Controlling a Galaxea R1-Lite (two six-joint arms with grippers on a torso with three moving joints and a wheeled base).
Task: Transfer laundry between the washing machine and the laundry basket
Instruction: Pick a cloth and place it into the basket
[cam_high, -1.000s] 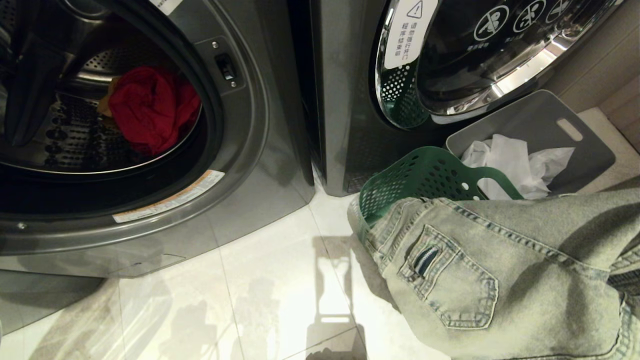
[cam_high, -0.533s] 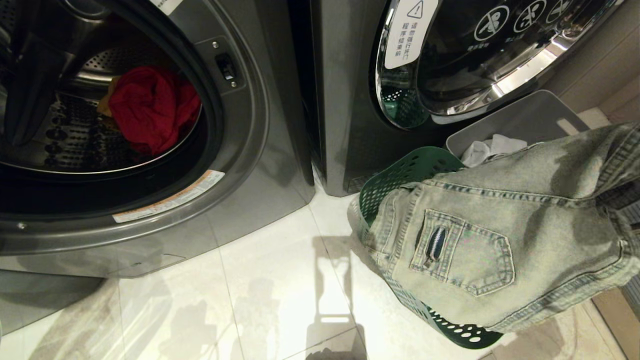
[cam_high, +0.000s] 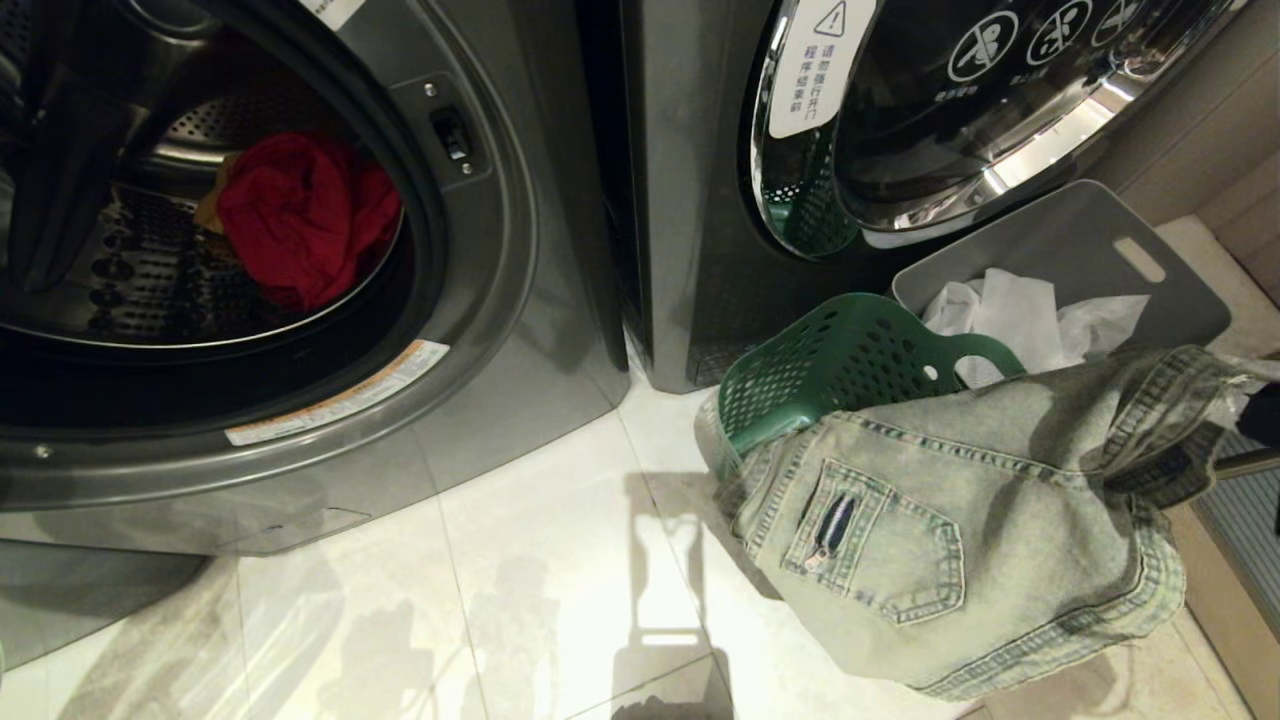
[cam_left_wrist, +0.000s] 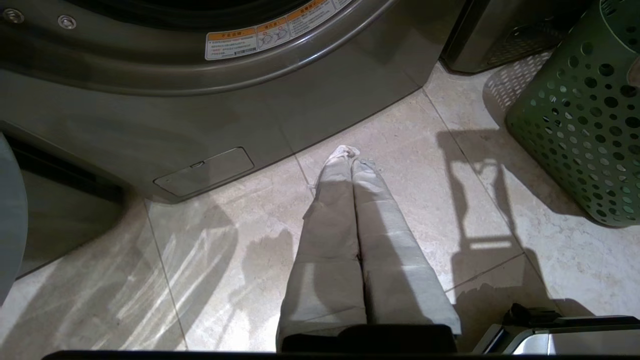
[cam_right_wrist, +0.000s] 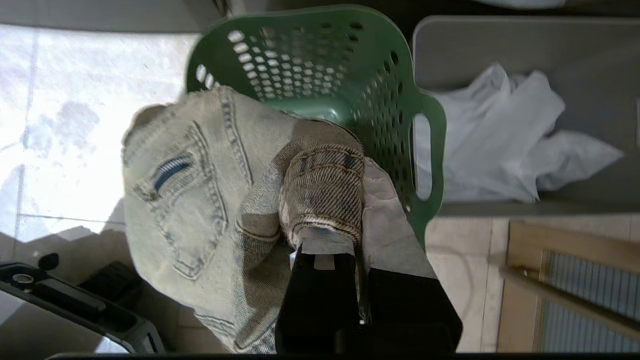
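Observation:
The washing machine stands at the left with its drum open; a red-pink garment and a bit of yellow-orange cloth lie inside. The dark green laundry basket sits on the floor to the right. A faded denim piece with a zip pocket hangs over the basket's near rim. My right gripper is shut on a folded edge of the denim, just above the basket. My left gripper is shut and empty, low over the floor in front of the machine.
A second dark grey machine with a chrome-rimmed door stands behind the basket. A solid grey bin holding white cloth leans beside it. Pale floor tiles lie between the machine and the basket. A wooden frame is at the right.
My right gripper has swung the denim piece up and then down toward the basket. The cloth now bunches over the basket's rim, and the grey bin shows again.

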